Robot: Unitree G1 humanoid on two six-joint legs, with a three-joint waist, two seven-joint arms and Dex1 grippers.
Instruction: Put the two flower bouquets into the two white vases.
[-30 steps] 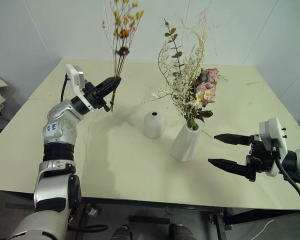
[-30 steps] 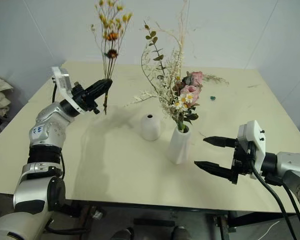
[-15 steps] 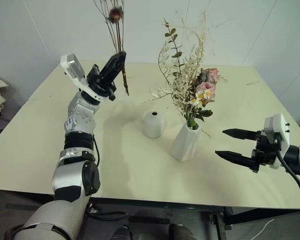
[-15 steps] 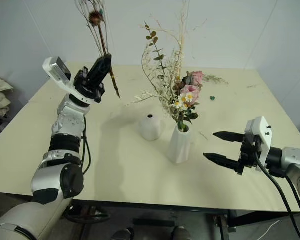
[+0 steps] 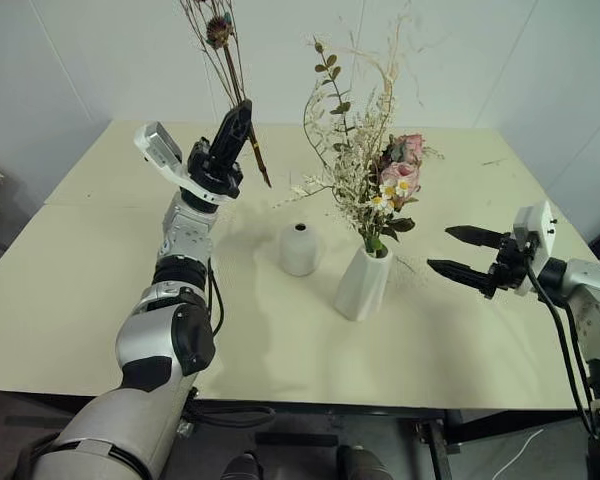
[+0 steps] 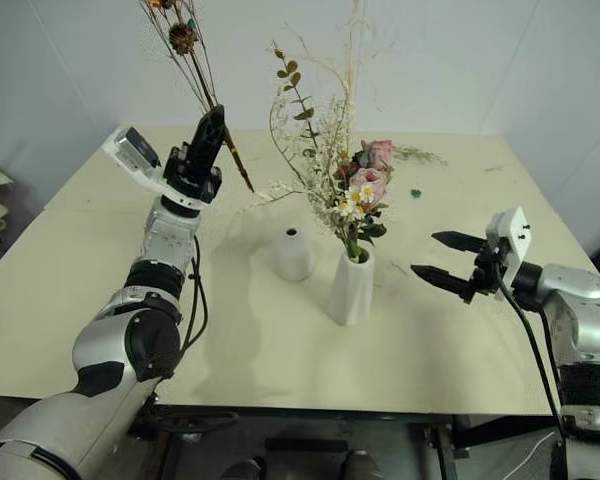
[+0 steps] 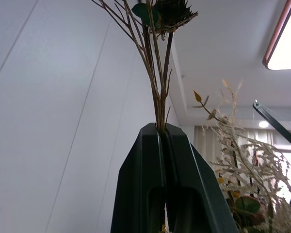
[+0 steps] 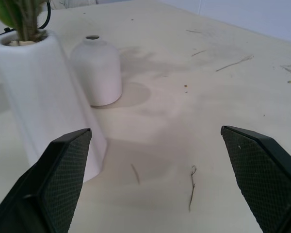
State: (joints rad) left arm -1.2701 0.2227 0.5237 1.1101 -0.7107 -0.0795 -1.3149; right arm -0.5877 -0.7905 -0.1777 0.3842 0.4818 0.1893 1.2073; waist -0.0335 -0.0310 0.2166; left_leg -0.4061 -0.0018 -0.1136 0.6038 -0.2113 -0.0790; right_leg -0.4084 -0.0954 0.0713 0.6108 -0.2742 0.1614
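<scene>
Thin bouquet (image 5: 225, 60) blooms cropped above, stems inside left end effector (image 5: 242, 112)

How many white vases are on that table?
2: a squat round vase standing empty mid-table, and a taller tapered vase beside it, holding the pink-rose bouquet.

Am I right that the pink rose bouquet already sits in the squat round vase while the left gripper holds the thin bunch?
Not quite: the rose bouquet stands in the tall tapered vase, as the left eye view shows. The squat round vase is empty. The left gripper does hold the thin bunch.
</scene>
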